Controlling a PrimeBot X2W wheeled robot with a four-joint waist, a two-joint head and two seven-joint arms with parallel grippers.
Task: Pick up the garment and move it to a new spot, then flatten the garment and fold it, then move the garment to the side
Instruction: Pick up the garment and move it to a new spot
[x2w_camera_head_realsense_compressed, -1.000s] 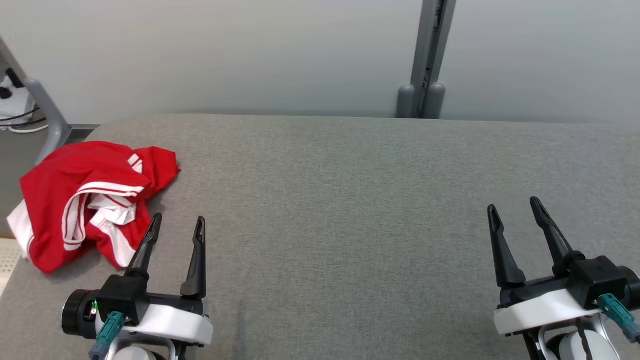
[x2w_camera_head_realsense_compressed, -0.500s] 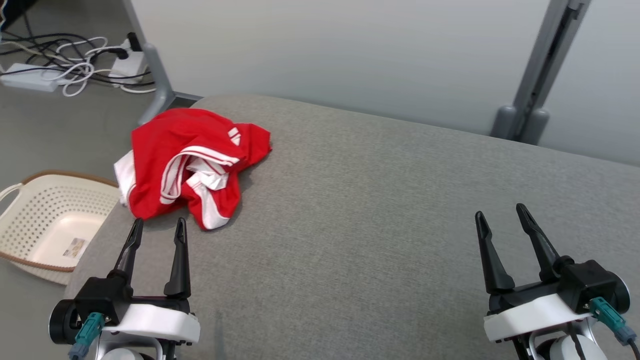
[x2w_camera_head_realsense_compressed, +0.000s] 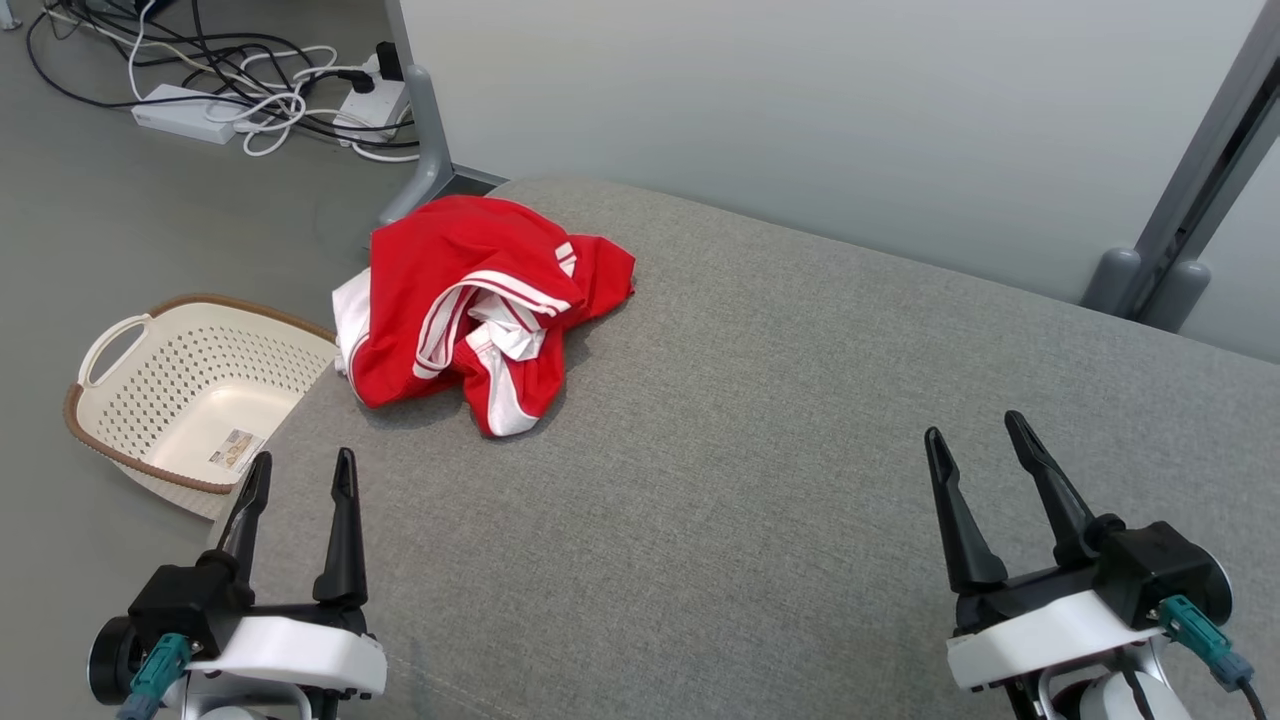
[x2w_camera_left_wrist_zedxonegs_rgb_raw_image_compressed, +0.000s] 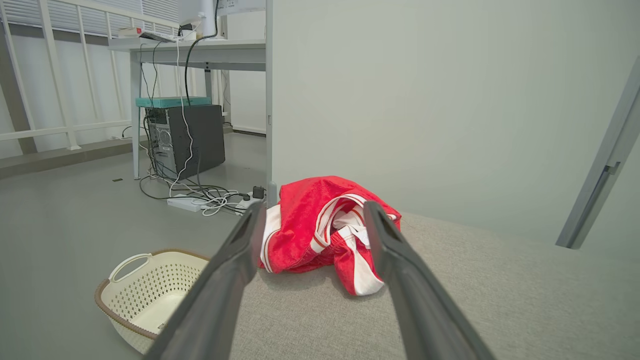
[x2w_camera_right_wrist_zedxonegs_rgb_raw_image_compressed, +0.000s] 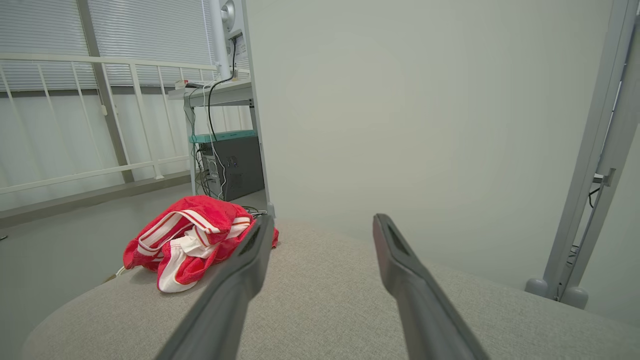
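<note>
Garment (x2w_camera_head_realsense_compressed: 470, 300) is lying crumpled at ten o'clock on the bench (x2w_camera_head_realsense_compressed: 760, 420), seemingly overhanging its edge. Left gripper (x2w_camera_head_realsense_compressed: 303, 457) and right gripper (x2w_camera_head_realsense_compressed: 973, 426) are hovering with jaws released, gripping nothing. Nothing is done yet: picking up, flattening, folding and moving aside are all remaining.

Both ends look like twins: left gripper (x2w_camera_head_realsense_compressed: 303, 457) at the lower left of the frame, right gripper (x2w_camera_head_realsense_compressed: 974, 426) at the lower right. Each has two long, tapered matte-black fingers (x2w_camera_head_realsense_compressed: 345, 530) on a chunky black block (x2w_camera_head_realsense_compressed: 1150, 570), a glossy white shell (x2w_camera_head_realsense_compressed: 1040, 640) below, and a teal plug (x2w_camera_head_realsense_compressed: 1195, 622) trailing a dark cable (x2w_camera_head_realsense_compressed: 1247, 683).
</note>
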